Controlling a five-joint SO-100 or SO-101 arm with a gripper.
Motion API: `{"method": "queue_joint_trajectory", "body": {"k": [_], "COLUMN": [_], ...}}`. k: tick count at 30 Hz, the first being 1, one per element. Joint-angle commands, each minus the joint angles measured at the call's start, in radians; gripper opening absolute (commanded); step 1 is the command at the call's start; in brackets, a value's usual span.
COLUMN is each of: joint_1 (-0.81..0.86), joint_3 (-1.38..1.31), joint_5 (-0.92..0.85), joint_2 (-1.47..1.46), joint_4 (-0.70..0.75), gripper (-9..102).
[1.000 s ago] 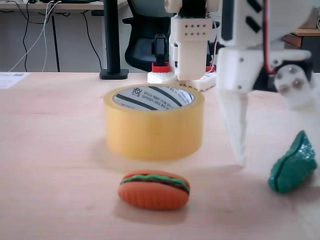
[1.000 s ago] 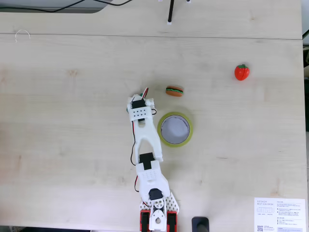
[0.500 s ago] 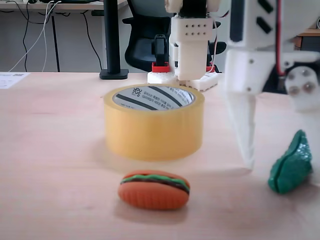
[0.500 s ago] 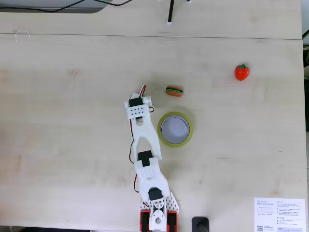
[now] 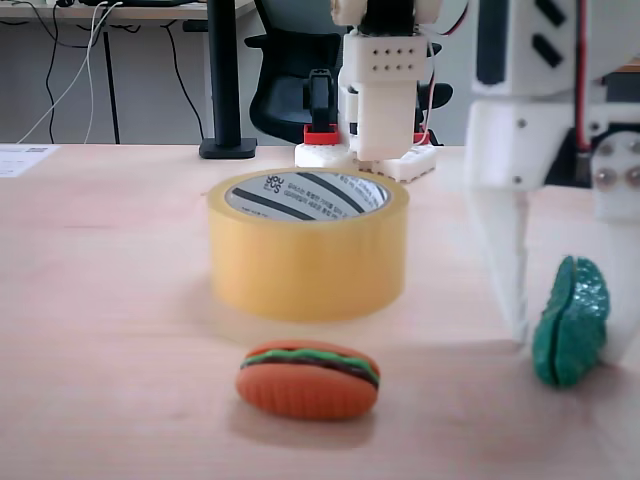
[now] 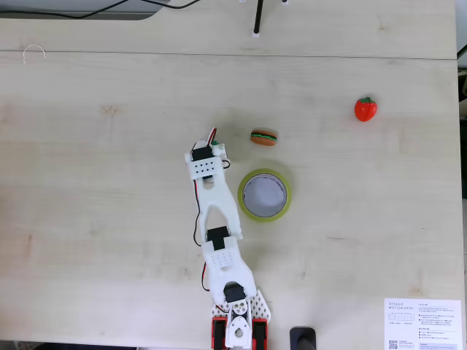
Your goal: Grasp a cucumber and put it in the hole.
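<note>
- Since a second ago: gripper (image 5: 572, 345) swung farther from the roll (image 5: 305, 270), rightward in the low fixed view, and dropped a little.
- Now brackets the cucumber (image 5: 570, 320): one white finger (image 5: 512, 270) on the roll side, just beside it, and a blurred white part on the far side at the frame edge.
- Jaws parted, no clamp seen; too blurred to tell whether either finger touches.
- Cucumber tipped from a slant to nearly upright, so probably nudged already.
- For the task: approach about done; next likely a squeeze, a lift and a carry to the hole (image 5: 305, 195).
- Cucumber right of the roll and nearer the camera in the low view; in the top-down view, a green sliver (image 6: 214, 143) up-left of the roll (image 6: 264, 195), under the gripper head.
- Dark green, bumpy, curved, with a lengthwise seam facing the camera; rounded, so liable to slip from a pinch.
- Burger (image 5: 308, 378) in front of the roll, apart from it.
</note>
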Motion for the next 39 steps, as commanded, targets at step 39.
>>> {"method": "queue_joint_trajectory", "body": {"k": [39], "joint_1": [-0.012], "joint_3": [-0.13], "joint_5": [-0.008], "joint_2": [0.233], "joint_4": [0.291], "gripper": [0]}}
